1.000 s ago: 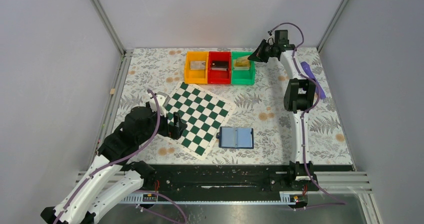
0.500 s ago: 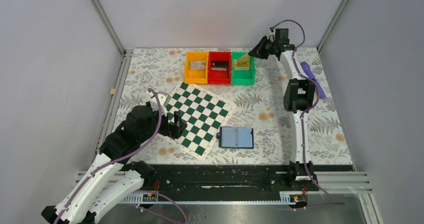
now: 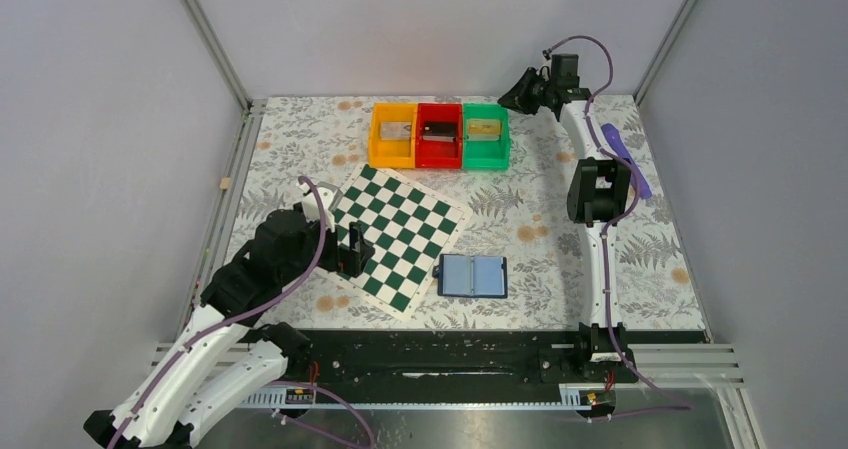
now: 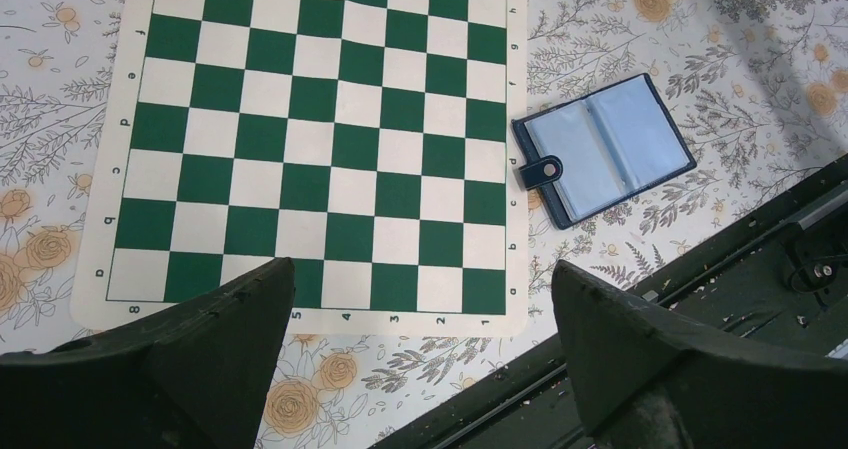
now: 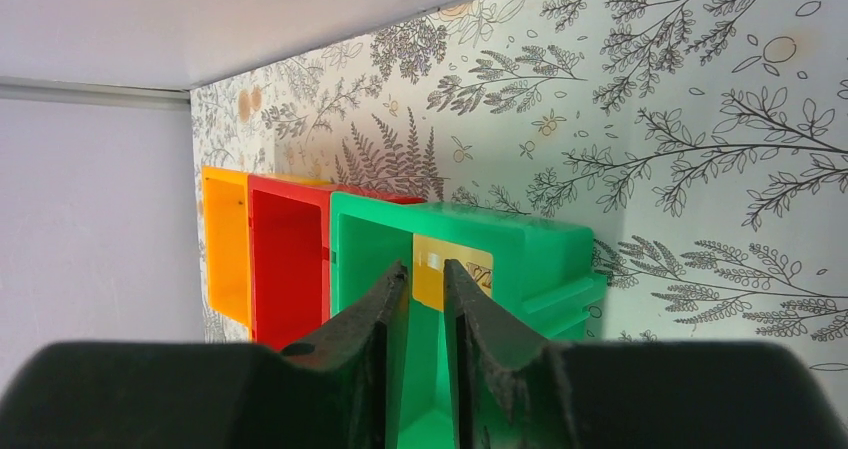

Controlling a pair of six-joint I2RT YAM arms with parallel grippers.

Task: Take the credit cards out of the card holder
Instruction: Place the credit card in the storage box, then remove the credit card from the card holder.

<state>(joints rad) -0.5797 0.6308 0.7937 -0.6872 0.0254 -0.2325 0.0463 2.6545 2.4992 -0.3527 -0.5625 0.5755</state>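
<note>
The blue card holder [image 3: 473, 276] lies open and flat on the table just right of the chessboard; it also shows in the left wrist view [image 4: 603, 149], with its pockets looking empty. A tan-gold credit card [image 3: 484, 127] lies in the green bin [image 3: 487, 152], and shows in the right wrist view [image 5: 470, 269]. My right gripper [image 3: 515, 97] hovers just right of the green bin, jaws a narrow gap apart and holding nothing [image 5: 425, 269]. My left gripper [image 3: 352, 254] is wide open and empty above the chessboard's near left edge [image 4: 420, 274].
An orange bin [image 3: 376, 139] holds a grey card and a red bin [image 3: 438, 156] holds a dark card, in a row with the green bin at the back. The green-white chessboard [image 3: 400, 234] lies mid-left. A purple object [image 3: 625, 154] lies at the far right.
My right gripper has let go of the tan-gold card and drawn back up slightly from the green bin; the card now is inside. The left arm has barely moved.
</note>
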